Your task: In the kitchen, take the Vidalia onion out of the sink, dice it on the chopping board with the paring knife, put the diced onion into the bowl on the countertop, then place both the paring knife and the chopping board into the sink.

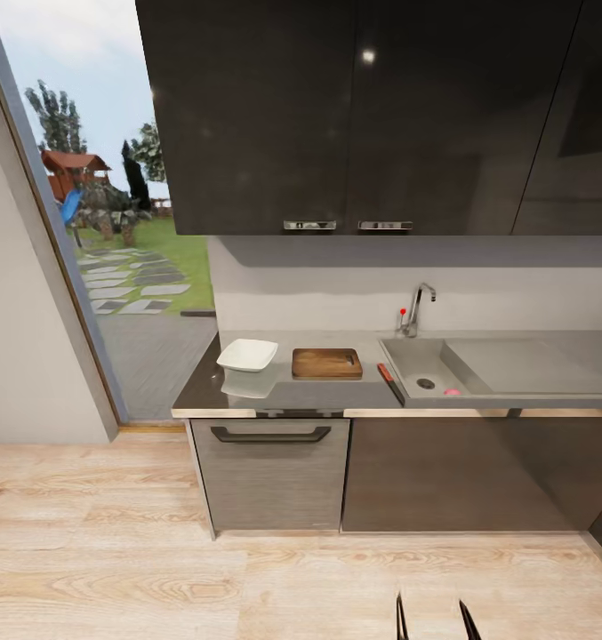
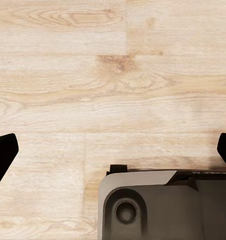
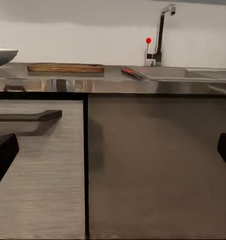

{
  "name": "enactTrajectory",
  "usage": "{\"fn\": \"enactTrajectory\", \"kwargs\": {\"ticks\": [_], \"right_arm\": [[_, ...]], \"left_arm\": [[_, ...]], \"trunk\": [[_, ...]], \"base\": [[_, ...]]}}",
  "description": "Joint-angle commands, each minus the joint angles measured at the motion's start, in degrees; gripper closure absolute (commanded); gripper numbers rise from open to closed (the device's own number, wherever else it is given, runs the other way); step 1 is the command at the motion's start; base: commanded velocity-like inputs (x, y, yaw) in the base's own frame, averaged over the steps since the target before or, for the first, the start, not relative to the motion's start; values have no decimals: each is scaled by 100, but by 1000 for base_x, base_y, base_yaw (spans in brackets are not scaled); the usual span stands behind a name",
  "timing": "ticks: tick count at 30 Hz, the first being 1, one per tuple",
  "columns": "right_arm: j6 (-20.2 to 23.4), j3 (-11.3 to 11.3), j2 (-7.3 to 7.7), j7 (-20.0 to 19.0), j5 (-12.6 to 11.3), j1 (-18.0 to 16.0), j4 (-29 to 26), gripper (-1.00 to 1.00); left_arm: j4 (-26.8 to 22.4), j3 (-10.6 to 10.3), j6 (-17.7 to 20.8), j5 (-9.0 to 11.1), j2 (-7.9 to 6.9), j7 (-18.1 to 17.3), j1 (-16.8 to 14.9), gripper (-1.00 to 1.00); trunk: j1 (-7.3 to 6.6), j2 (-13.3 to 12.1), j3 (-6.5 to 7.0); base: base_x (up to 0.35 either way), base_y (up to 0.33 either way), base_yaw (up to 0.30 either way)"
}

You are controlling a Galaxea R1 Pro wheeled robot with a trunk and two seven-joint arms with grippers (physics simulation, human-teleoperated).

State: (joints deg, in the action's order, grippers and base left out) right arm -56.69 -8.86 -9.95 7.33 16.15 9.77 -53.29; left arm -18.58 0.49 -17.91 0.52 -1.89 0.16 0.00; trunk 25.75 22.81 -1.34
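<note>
Mid-frame, your countertop [image 1: 287, 396] carries bowl [image 1: 247, 355], chopping board [image 1: 327, 363], paring knife [image 1: 386, 372]; onion [image 1: 452, 391] in sink [image 1: 505, 366]. Both grippers [image 2: 113, 150] [image 3: 113, 150] spread wide, holding nothing.

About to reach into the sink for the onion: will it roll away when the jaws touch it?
Likely yes. The Vidalia onion looks like a small round ball, so a nudge could roll it. It lies beside the drain in the sink, near the front wall, which may stop it. It is probably light and firm.
</note>
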Motion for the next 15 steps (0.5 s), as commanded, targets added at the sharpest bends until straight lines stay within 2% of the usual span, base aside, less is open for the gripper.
{"fn": "enactTrajectory", "kwargs": {"ticks": [1, 7, 15], "right_arm": [[144, -15, -5, 44, 66, 18, 67, -100], [688, -39, -5, 26, 66, 46, 520, -100], [846, -44, -5, 15, 64, 53, 806, -100]], "left_arm": [[-5, 4, -10, 3, 2, 2, 2, -100], [-5, 4, -10, 5, 2, 2, 0, -100], [-5, 4, -12, 1, 0, 2, 0, -100]], "trunk": [[4, 11, -10], [4, 11, -10], [4, 11, -10]], "base": [[0, 0, 0], [0, 0, 0], [0, 0, 0]]}}
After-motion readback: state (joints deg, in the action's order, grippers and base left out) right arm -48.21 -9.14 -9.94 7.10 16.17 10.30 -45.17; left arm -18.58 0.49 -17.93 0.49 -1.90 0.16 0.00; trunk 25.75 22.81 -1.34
